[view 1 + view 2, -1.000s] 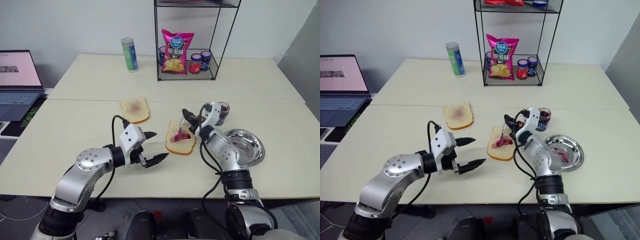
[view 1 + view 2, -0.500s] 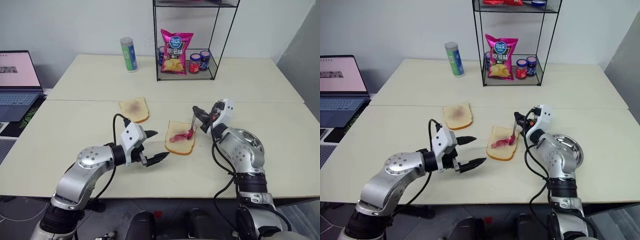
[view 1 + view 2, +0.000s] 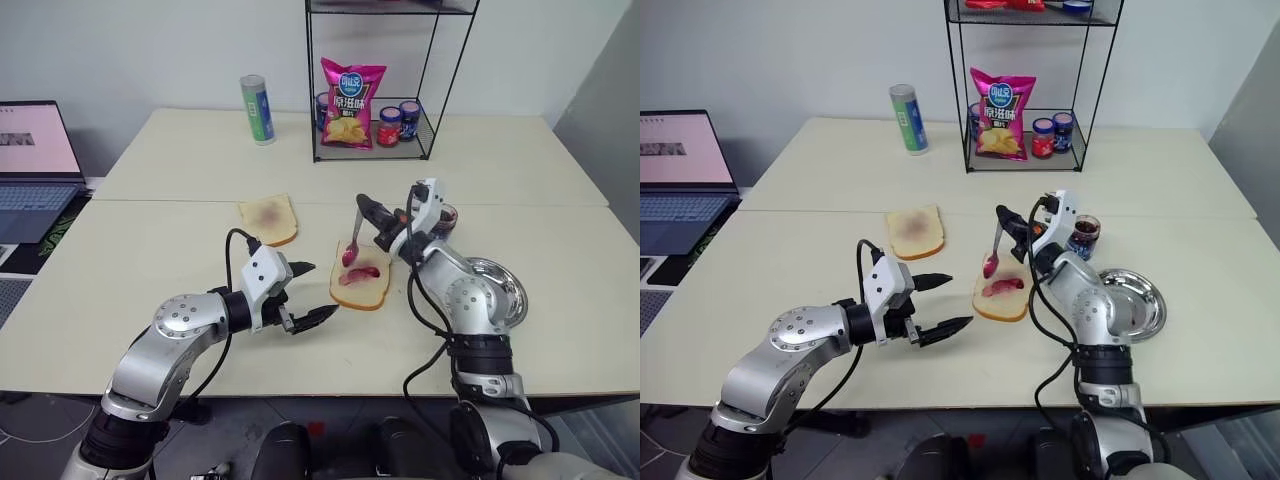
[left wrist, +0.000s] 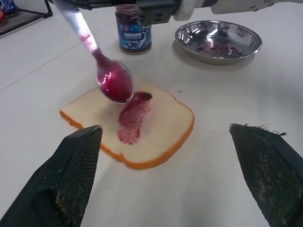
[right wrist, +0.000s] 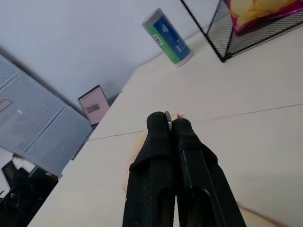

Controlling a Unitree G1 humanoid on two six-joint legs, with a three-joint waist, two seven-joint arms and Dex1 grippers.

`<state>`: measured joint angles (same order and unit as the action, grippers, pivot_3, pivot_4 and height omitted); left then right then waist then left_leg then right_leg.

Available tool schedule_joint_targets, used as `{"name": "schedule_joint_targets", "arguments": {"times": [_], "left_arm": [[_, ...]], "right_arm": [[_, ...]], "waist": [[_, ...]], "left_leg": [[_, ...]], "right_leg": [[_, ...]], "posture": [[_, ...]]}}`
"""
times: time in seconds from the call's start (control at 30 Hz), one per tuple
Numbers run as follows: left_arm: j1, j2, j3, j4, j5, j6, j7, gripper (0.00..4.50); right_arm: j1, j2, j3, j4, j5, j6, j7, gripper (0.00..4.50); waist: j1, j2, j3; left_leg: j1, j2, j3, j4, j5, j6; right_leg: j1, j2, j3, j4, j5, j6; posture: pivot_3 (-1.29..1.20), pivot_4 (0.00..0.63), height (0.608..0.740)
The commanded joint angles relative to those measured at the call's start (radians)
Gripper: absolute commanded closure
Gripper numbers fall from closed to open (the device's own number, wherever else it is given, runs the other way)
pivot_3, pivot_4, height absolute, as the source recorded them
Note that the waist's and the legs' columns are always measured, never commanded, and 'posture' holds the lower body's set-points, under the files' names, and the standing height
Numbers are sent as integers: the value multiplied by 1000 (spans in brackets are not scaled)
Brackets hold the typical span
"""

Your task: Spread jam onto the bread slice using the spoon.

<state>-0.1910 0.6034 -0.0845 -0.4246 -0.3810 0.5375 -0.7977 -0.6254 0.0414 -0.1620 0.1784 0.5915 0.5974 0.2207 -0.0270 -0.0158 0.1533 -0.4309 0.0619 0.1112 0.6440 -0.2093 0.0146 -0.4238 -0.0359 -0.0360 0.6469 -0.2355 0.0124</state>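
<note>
The bread slice (image 3: 361,287) lies flat on the table (image 3: 150,240), near the middle of the near half, with a streak of red jam smeared across its centre. Just above its far edge hangs the spoon (image 3: 351,247), handle up and bowl down, the bowl coated in dark red jam and clear of the bread. The right gripper (image 3: 368,210) has its two black fingers pressed together on the top of the spoon's handle, pinching it, and reaches in from the right of the slice.

Right of the gripper, partly behind the arm, stands the small glass jar of jam (image 3: 1084,233), upright on the table. Nearer and further right sits a round steel dish (image 3: 1143,298) with red smears inside.

The left gripper (image 3: 306,292) is held just left of the bread slice, its fingers spread wide with nothing between them, the tips pointing toward the slice without touching it.

A second slice of bread (image 3: 270,219) lies further away and to the left, apart from the first. At the far side of the table stands a wire rack (image 3: 375,85) holding a pink bag of crisps (image 3: 351,103) and blue-lidded jars (image 3: 390,126). A green and blue can (image 3: 258,109) stands upright left of the rack. A laptop (image 3: 35,165) sits open at the far left.
</note>
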Motion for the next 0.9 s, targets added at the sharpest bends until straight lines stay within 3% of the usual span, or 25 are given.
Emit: {"name": "schedule_joint_targets", "arguments": {"times": [0.03, 0.5, 0.77, 0.9], "left_arm": [[-9, 4, 4, -38, -10, -6, -2, 0], [-19, 2, -5, -27, -8, -15, -11, 0], [-32, 4, -3, -9, -7, -19, -24, 0], [-100, 6, 20, -2, -78, 50, -55, 0]], "right_arm": [[-4, -38, 19, 83, -81, -117, 52, 4454], [77, -127, 9, -42, -97, -121, 84, 4454], [62, -50, -79, -265, 147, 66, -3, 4454], [73, -85, -139, -388, 223, 124, -87, 4454]], "waist": [[0, 0, 0], [0, 0, 0], [-3, 0, 0], [1, 0, 1]], "left_leg": [[0, -1, 0, 0, 0, 0], [-1, 0, 0, 0, 0, 0], [-1, 1, -1, 0, 0, 0], [-1, 1, -1, 0, 0, 0]], "right_leg": [[0, 0, 0, 0, 1, -2], [0, 0, 0, 1, 1, -1], [-1, 0, 0, 1, 1, -2], [0, 0, -1, 1, 1, -2]], "posture": [[0, 150, 740], [0, 150, 740], [0, 150, 740], [0, 150, 740]]}}
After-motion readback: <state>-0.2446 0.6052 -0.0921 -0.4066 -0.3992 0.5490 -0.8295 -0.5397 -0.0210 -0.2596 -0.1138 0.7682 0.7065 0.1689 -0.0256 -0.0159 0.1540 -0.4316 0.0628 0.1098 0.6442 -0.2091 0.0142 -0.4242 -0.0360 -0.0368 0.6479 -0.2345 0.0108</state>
